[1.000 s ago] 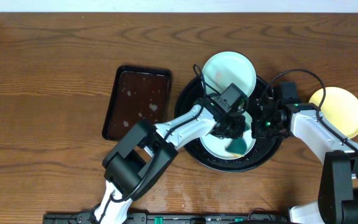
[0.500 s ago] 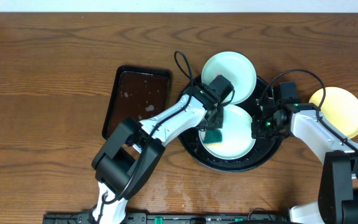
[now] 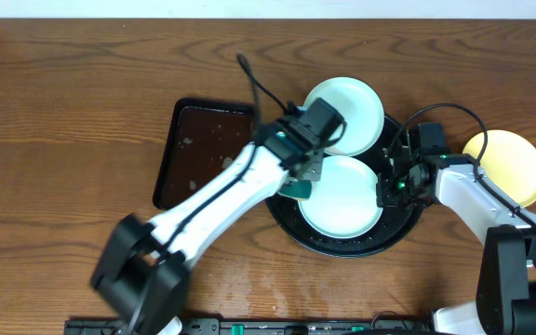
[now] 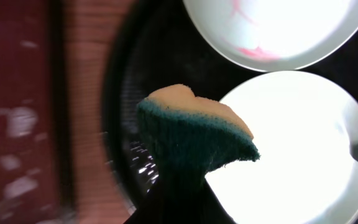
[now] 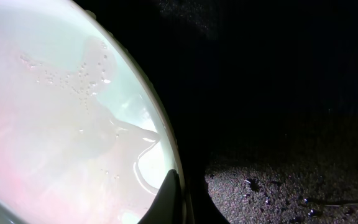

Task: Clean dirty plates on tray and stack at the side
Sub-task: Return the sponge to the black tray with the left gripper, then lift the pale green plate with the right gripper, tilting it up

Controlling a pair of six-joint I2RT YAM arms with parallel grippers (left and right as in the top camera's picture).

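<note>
The black tray holds a mint-white plate, wet and clean-looking. A second mint-white plate with a reddish smear overlaps the tray's far rim. The yellow plate lies on the table to the right. My left gripper is shut on a teal and yellow sponge, held above the tray's left side beside the near plate. The smeared plate is above it. My right gripper is shut on the near plate's right rim, one finger over the rim.
A rectangular dark brown tray with water drops lies left of the black tray; it also shows in the left wrist view. The tray floor fills the right of the right wrist view. The table's far edge runs along the top.
My left gripper has swept the sponge leftward across the near plate, from its right side off its left edge, and lifted it. The right arm has not moved.
</note>
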